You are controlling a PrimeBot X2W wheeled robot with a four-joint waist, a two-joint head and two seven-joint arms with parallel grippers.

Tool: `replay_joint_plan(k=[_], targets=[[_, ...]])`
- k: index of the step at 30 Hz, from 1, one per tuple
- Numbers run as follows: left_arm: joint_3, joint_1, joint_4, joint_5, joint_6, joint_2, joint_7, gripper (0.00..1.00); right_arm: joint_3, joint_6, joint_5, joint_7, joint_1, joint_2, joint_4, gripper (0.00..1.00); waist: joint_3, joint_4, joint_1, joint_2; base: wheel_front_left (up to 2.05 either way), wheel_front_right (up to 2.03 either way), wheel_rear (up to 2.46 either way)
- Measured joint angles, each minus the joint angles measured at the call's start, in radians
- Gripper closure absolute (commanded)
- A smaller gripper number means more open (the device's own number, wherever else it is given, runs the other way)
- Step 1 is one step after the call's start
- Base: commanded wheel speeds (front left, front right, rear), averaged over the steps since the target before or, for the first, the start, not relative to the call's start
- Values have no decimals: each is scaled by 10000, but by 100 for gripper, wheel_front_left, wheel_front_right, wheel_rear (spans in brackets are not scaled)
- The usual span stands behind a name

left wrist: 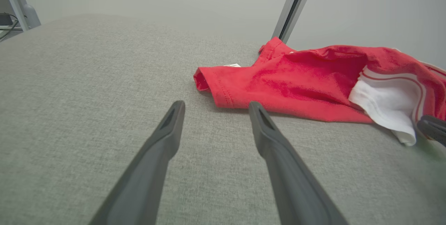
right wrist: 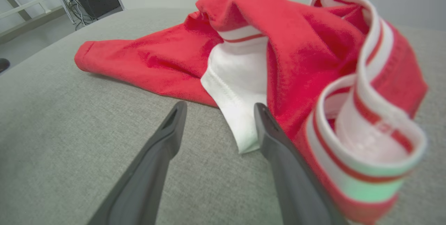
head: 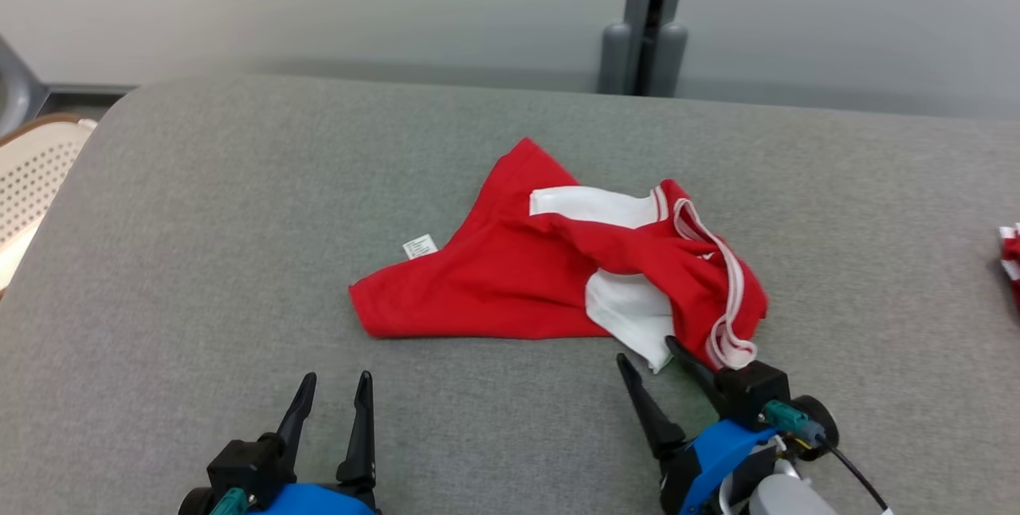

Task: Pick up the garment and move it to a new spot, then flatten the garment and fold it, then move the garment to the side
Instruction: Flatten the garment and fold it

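I am viewing the garment (head: 510, 284) lying crumpled near the middle of the surface (head: 239, 220), well apart from every edge. It is twisted, with a white flap (right wrist: 240, 127) and a striped collar (right wrist: 366, 141) bunching at its near right end.

The left gripper (head: 337, 375) is standing fully open and empty, near the garment's near left corner but apart from it. The right gripper (head: 646, 349) is also standing fully open and holding nothing. The flap's tip is lying between its fingers, and its right finger is touching or just beside the red cloth; I cannot tell which.

Hazards I am expecting from here:
- Closing on the flap alone is risking a thin pinch, and the cloth could be slipping out on the lift.
- Closing deeper is risking several layers, leaving the twist locked in.
- The right finger could be snagging the collar loop.
- A one-sided lift could be dragging the left end along the surface.
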Motion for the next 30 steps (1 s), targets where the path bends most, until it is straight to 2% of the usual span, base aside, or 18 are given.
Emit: replay_joint_plan(k=[5,9,10,11,12,13,17,22,27,30], targets=[[-132,-210,31,-75,0,2,-2,0,-746,0,-589,0,-702,-4,1546,0,505,450,1,0,0,0,0],[-188,-344,36,-100,0,2,0,0,-1081,0,-986,-33,-1035,-6,1927,0,821,711,1,0,0,0,0],[-188,-344,36,-102,0,4,0,0,-1106,0,-1011,-61,-1056,-6,1931,4,875,756,1,0,0,0,0],[-186,-353,36,-102,0,4,-2,0,-1110,0,-1035,-63,-1068,-6,1918,53,912,788,1,0,0,0,0],[-176,-372,36,-102,0,2,-2,0,-1112,-2,-1041,-63,-1069,-6,1873,80,936,800,0,0,0,0,0],[-157,-405,35,-102,0,2,0,0,-1110,-2,-1045,-61,-1067,-15,1831,100,945,782,1,0,0,0,0],[-102,-482,-19,-98,0,2,-2,0,-1175,0,-1198,2,-957,-13,1254,100,919,598,1,0,0,0,0],[-109,-479,-88,-98,0,2,0,0,-1302,0,-1321,2,-738,-10,-155,100,725,323,1,0,0,0,0],[-98,-313,-100,-86,-2,0,0,0,-1724,0,-1536,0,-469,-48,-1465,100,377,19,0,0,0,0,0],[-58,-200,-90,-88,-2,0,0,0,-2102,0,-1628,0,-400,-288,-2226,100,132,-162,0,0,0,0,0]])
